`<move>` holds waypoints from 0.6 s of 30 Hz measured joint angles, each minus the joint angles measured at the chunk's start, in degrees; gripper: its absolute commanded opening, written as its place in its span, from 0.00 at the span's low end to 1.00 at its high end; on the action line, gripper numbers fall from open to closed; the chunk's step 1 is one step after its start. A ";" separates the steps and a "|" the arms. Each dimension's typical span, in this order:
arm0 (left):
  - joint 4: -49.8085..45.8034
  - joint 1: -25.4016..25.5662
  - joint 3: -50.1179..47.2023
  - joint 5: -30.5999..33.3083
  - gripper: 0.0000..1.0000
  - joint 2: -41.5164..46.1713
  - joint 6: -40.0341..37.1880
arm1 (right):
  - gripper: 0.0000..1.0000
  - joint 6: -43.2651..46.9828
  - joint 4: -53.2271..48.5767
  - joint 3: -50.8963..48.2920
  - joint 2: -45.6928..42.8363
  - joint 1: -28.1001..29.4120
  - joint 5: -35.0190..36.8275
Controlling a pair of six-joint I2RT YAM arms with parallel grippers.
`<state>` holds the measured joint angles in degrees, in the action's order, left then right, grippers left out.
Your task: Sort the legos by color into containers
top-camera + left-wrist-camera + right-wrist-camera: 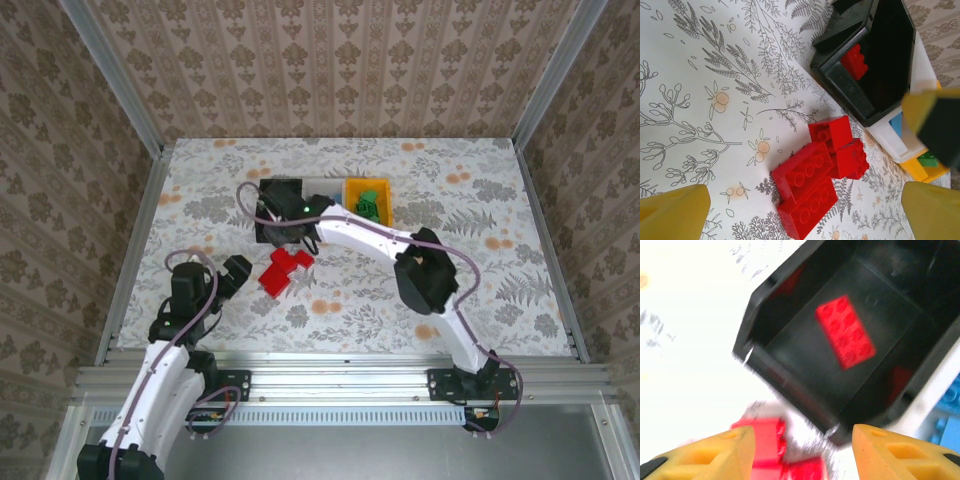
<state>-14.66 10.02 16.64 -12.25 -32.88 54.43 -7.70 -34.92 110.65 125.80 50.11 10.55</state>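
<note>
My right hand [804, 452], fingers partly open and empty, hangs over the black bin [790, 387], masking most of it from above; one red brick [845, 331] lies inside. My left hand [805, 215] gapes wide to the left of the red pile [815, 172] on the table [700, 75].

Red legos [815, 172], black bin [845, 87], floral-patterned white table [715, 75].

Bins: three, the black bin [840, 82], the white bin [890, 137] and the orange-yellow bin [348, 195].
Loose red bricks [812, 175] on the table [700, 100]: four by my count.
In the black bin: one red brick [845, 332] plainly seen.
Blue bricks [945, 415]: at least one; I cannot count more.
Green bricks [370, 205]: too small to count.
My fingers [675, 212]: two yellow tips at each wrist.
</note>
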 measured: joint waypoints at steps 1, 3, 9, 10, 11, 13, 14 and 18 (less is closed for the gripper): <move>0.11 0.00 -0.02 0.00 1.00 -0.26 0.00 | 0.54 0.00 -0.07 -2.10 -1.79 0.68 0.02; 0.79 0.00 -0.13 -0.63 1.00 -1.01 0.50 | 0.54 0.09 4.90 -8.61 -5.64 1.84 -0.48; 6.95 1.42 -0.15 -2.82 1.00 -6.19 2.16 | 0.56 1.38 6.67 -22.77 -10.86 -0.09 -2.86; 8.00 1.99 -0.13 -2.99 1.00 -7.76 2.19 | 0.58 1.70 6.73 -22.99 -10.16 -0.50 -3.17; 8.90 2.45 -0.09 -3.08 1.00 -9.42 2.19 | 0.59 2.01 6.91 -23.04 -9.46 -0.85 -3.34; 9.88 3.21 0.31 -3.54 1.00 -13.09 2.14 | 0.60 2.71 7.58 -23.04 -8.20 -1.16 -3.52; 10.05 3.56 0.72 -3.82 1.00 -14.93 2.08 | 0.61 3.06 7.91 -23.02 -7.61 -1.16 -3.52; 10.38 4.20 2.60 -4.39 1.00 -18.73 1.66 | 0.60 4.07 8.20 -22.84 -5.03 -1.29 -3.52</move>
<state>-4.27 14.22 19.25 -16.64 -51.62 56.10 -3.64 -26.72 87.81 120.77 48.82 7.03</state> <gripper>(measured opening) 0.997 0.611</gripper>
